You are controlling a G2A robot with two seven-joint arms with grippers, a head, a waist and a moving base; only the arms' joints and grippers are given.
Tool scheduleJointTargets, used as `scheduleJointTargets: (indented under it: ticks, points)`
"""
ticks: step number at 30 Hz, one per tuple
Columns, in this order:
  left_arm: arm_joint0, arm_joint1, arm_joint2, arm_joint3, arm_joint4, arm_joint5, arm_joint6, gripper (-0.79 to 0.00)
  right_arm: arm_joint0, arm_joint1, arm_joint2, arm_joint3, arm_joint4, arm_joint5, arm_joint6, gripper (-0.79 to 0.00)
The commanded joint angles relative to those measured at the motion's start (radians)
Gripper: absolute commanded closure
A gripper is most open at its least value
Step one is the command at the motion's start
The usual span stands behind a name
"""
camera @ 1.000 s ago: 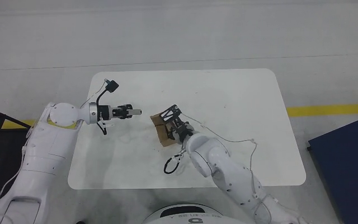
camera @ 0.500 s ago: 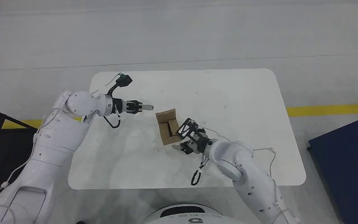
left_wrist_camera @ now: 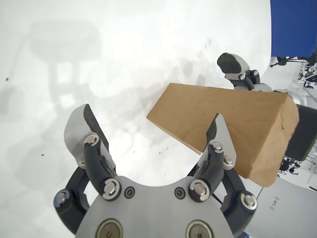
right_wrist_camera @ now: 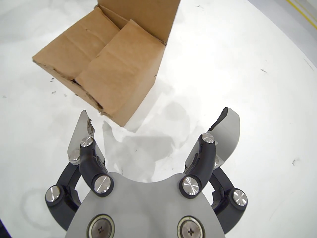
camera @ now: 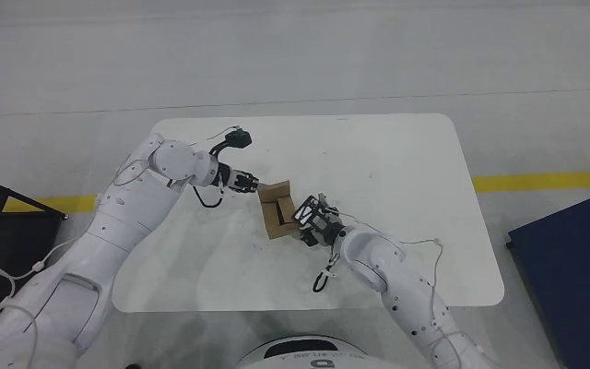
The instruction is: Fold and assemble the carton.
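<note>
A small brown carton (camera: 276,208) stands near the table's middle, its top open and one flap (right_wrist_camera: 138,3) upright. Two folded flaps (right_wrist_camera: 99,58) close its near end in the right wrist view. My left gripper (camera: 250,182) is open at the carton's far-left corner. In the left wrist view one fingertip (left_wrist_camera: 216,127) overlaps the carton (left_wrist_camera: 230,127), and the left gripper (left_wrist_camera: 152,115) holds nothing. My right gripper (camera: 310,220) is open just right of the carton. In its own view the right gripper (right_wrist_camera: 155,113) is a short way off the carton's corner (right_wrist_camera: 111,63).
The white table (camera: 396,175) has rounded corners and bare surface around the carton. A loose cable (camera: 406,240) trails along the right arm. A blue panel (camera: 558,249) stands on the floor to the right, on the near side of a yellow floor line (camera: 530,182).
The left arm swung right until its gripper reached the carton. The right gripper let go of the carton and drew back a little to its right side.
</note>
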Motion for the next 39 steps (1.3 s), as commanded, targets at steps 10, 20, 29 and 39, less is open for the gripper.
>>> scheduleJointTargets:
  ticks: [10, 20, 29, 39]
  points:
    - [-0.001, -0.019, 0.046, -0.013, 0.031, 0.016, -0.004, -0.785, 0.045, -0.001, -0.036, 0.056, -0.004, -0.074, -0.025, -0.785]
    - [-0.02, -0.042, 0.084, 0.004, 0.053, 0.028, -0.005, -0.785, -0.031, 0.034, 0.084, -0.066, 0.135, -0.275, -0.132, -0.785]
    - [-0.034, -0.051, 0.101, 0.014, 0.099, 0.022, -0.021, -0.785, -0.032, 0.038, 0.074, -0.086, 0.059, -0.179, -0.131, -0.73]
    - [-0.035, -0.056, 0.099, 0.018, 0.103, 0.009, -0.026, -0.785, 0.041, 0.023, -0.035, -0.025, -0.04, -0.118, -0.078, -0.64]
